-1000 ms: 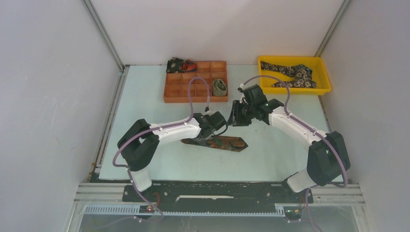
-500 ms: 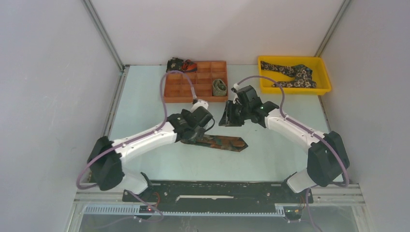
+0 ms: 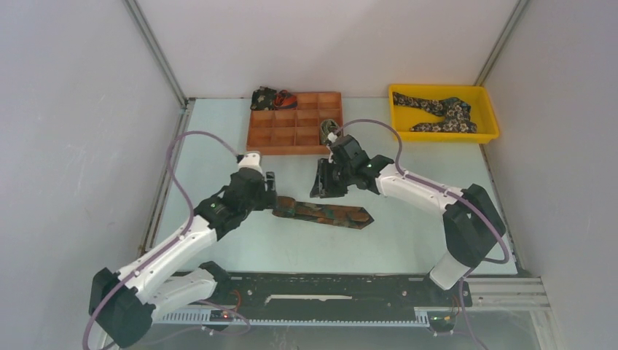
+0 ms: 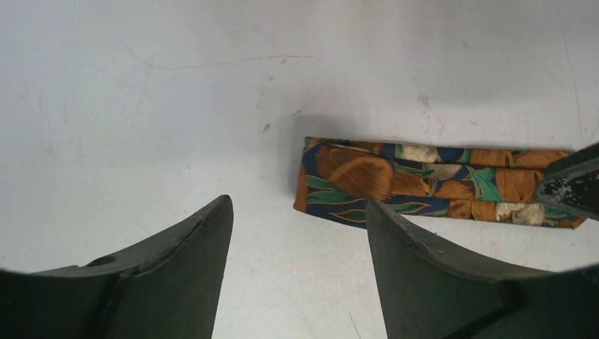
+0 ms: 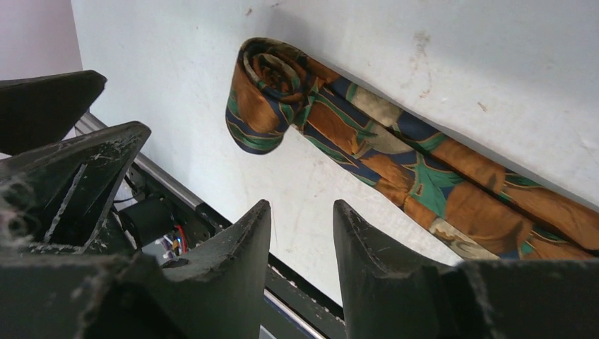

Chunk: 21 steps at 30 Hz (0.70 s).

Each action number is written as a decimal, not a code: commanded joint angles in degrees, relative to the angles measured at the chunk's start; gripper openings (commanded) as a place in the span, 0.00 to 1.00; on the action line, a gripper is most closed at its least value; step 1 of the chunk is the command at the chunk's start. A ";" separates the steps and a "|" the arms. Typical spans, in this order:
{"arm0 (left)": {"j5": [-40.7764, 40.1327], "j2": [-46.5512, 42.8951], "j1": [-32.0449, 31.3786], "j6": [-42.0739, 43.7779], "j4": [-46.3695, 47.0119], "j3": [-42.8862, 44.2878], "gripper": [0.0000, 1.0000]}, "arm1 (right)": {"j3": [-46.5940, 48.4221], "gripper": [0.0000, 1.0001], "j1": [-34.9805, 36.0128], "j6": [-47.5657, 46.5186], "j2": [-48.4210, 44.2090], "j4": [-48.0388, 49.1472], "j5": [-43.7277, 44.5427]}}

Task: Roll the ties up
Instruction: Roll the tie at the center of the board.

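Observation:
A brown, rust and green patterned tie (image 3: 328, 214) lies flat across the middle of the table, its pointed end to the right. Its left end is rolled into a small coil (image 5: 267, 88). My left gripper (image 3: 270, 195) hovers open just left of that end, with nothing between its fingers (image 4: 298, 201); the tie (image 4: 438, 182) lies just beyond its right finger. My right gripper (image 3: 321, 187) hangs over the table behind the tie, jaws partly open and empty (image 5: 302, 205). An olive rolled tie (image 3: 330, 130) sits in the orange tray (image 3: 291, 150).
A yellow bin (image 3: 444, 136) at the back right holds a dark floral tie (image 3: 437, 109). Another dark bundle (image 3: 271, 97) lies at the tray's back left corner. Purple cables loop above both arms. In the right wrist view my left gripper's fingers (image 5: 67, 152) show at the left.
My left arm has swung out to the left; its gripper slid left off the tie's end and opened wider. My right gripper moved left and down toward the tie.

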 commanded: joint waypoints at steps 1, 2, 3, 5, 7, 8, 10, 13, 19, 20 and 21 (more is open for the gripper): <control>6.30 -5.13 5.57 -2.61 7.61 -5.58 0.76 | 4.18 0.41 2.08 4.25 2.08 2.48 3.40; 7.35 -5.63 7.34 -2.75 8.57 -7.14 0.78 | 4.21 0.41 2.45 5.06 2.56 3.07 3.85; 8.93 -5.94 8.70 -2.77 9.50 -8.16 0.78 | 4.23 0.41 2.78 5.99 2.92 3.69 4.30; 11.42 -6.25 11.12 -2.97 11.01 -9.98 0.78 | 4.23 0.41 3.22 7.69 3.73 4.71 4.72; 13.03 -5.90 12.62 -3.51 12.58 -11.19 0.78 | 4.21 0.41 3.59 9.17 4.55 5.86 4.83; 13.27 -5.65 13.04 -3.91 13.39 -11.80 0.78 | 4.21 0.42 3.83 9.60 5.11 6.60 4.60; 14.93 -4.73 14.40 -4.51 15.66 -13.08 0.78 | 4.77 0.42 4.20 10.52 6.31 6.87 4.18; 18.05 -2.69 15.66 -5.14 18.56 -14.28 0.78 | 6.03 0.43 4.71 11.07 8.34 7.17 3.53; 19.59 0.68 16.14 -4.97 21.41 -14.80 0.77 | 9.49 0.44 6.34 11.94 12.20 7.12 2.81; 20.71 0.96 16.17 -5.00 21.51 -14.80 0.77 | 10.17 0.44 6.58 12.12 12.78 7.13 2.84; 21.12 1.21 16.15 -4.95 21.67 -14.80 0.77 | 10.67 0.44 6.82 12.34 13.43 6.99 2.89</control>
